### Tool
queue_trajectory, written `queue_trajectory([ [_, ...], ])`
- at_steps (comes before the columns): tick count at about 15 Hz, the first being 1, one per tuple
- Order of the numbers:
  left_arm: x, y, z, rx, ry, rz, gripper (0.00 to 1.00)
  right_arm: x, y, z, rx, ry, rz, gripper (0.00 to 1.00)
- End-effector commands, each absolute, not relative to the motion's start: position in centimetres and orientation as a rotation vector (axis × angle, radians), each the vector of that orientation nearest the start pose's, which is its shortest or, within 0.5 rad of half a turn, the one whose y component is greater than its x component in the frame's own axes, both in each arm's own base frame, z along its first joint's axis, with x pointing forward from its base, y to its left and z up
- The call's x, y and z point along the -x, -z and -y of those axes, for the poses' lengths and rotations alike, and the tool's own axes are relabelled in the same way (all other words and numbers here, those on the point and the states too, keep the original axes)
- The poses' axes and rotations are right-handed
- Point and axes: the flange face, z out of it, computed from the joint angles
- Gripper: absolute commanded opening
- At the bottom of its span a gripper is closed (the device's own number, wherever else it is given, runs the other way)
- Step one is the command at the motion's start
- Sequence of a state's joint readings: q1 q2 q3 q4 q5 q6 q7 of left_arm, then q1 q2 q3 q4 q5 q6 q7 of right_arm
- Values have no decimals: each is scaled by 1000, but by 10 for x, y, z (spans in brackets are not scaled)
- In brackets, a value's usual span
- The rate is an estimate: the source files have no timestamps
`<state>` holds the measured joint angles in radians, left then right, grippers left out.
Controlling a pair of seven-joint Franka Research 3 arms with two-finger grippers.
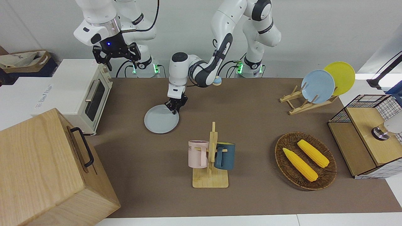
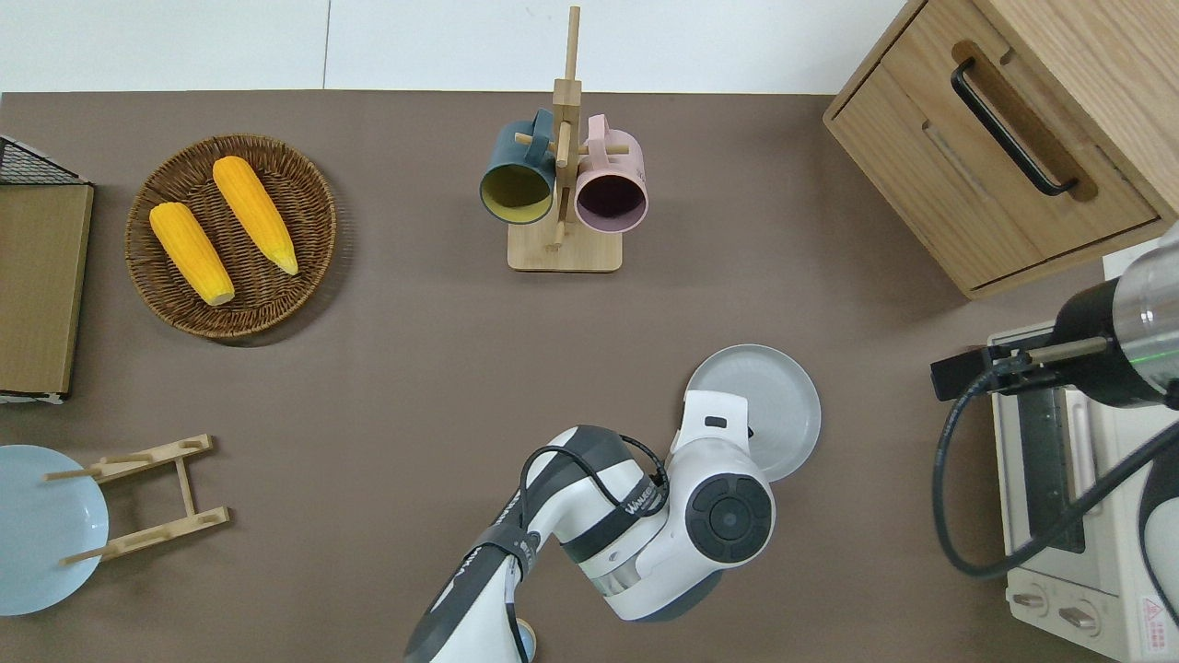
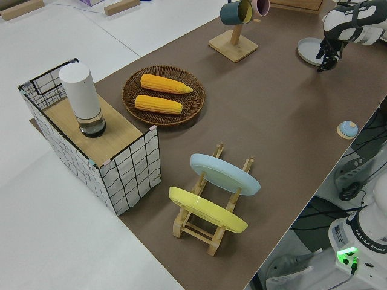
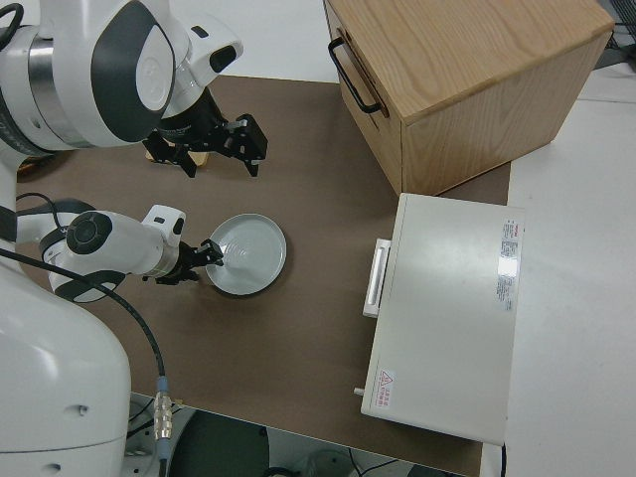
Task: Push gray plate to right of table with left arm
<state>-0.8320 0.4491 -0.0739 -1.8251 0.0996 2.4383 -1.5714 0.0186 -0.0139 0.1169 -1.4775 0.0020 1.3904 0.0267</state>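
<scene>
Front view: the left arm's black two-finger gripper [image 1: 175, 108] points straight down, its tips at the rim of the round, shallow, pale bluish-gray plate [image 1: 160, 121], on the edge nearer the robots; the plate lies flat on the long brown-covered table [image 1: 251, 125], between the white toaster oven [image 1: 82, 92] and the wooden mug rack [image 1: 211, 160] holding a pink mug [image 1: 197, 153] and a dark teal mug [image 1: 225, 156]. The white right arm with its glowing blue wrist light is parked, its black gripper [image 1: 116, 61] spread wide and empty. Overhead view: the gray plate [image 2: 769, 401] sits toward the right arm's end of the table, nearer the robots than the mug rack [image 2: 564, 175]; the left arm's wrist housing [image 2: 714, 488] covers the plate's near edge and hides the fingers. Left side view: the left gripper [image 3: 327, 60] stands at the plate's [image 3: 309, 48] rim; whether its fingers are closed cannot be told. Right side view: the left gripper [image 4: 202, 256] meets the plate [image 4: 248, 253] at its rim, its fingers opening wide with nothing between them.
</scene>
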Motion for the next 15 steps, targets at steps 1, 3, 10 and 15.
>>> queue_trajectory([
  [1, -427, -341, 494, 3080, 178, 967, 985, -524, -664, -71, 3131, -121, 164, 983],
  [3, -449, -360, 470, 3073, 177, 978, 981, -524, -664, -70, 3131, -121, 159, 983],
  [10, -508, -452, 345, 3187, -138, 643, 997, -524, -664, -70, 3131, -121, 161, 983],
  [15, -542, -520, 258, 3148, -215, 592, 1000, -524, -664, -70, 3131, -121, 161, 983],
])
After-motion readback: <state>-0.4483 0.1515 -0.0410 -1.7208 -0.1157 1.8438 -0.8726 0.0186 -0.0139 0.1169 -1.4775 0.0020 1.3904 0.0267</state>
